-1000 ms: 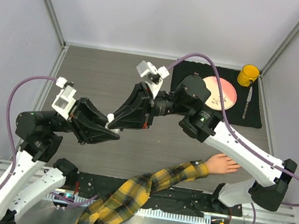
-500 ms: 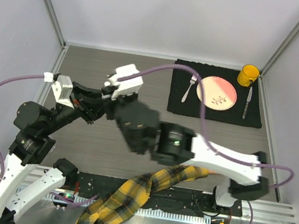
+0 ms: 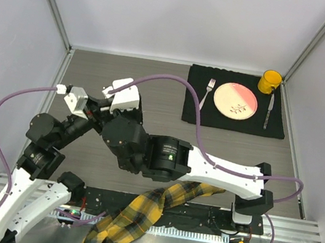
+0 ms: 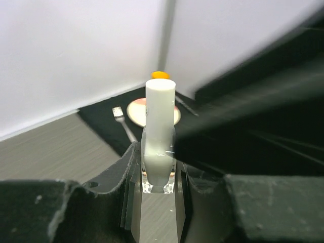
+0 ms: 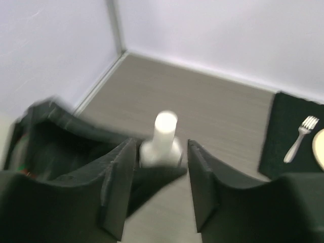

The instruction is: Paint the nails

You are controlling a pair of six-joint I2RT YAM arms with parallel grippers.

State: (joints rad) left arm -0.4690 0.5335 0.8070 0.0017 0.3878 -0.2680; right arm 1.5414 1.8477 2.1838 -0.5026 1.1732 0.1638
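Left gripper point(image 4: 156, 178): clamped on bottle point(image 4: 159, 152), upright.
Right gripper point(image 5: 161, 154): jaws apart — cap point(image 5: 165, 125) stands between them.
Nails: hidden under right arm point(image 3: 222, 172), past the sleeve point(image 3: 134, 213) — well back from both grippers.

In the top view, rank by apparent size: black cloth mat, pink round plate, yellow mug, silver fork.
Largest first: black cloth mat, pink round plate, then yellow mug and silver fork: unsure, fork longer but thinner.
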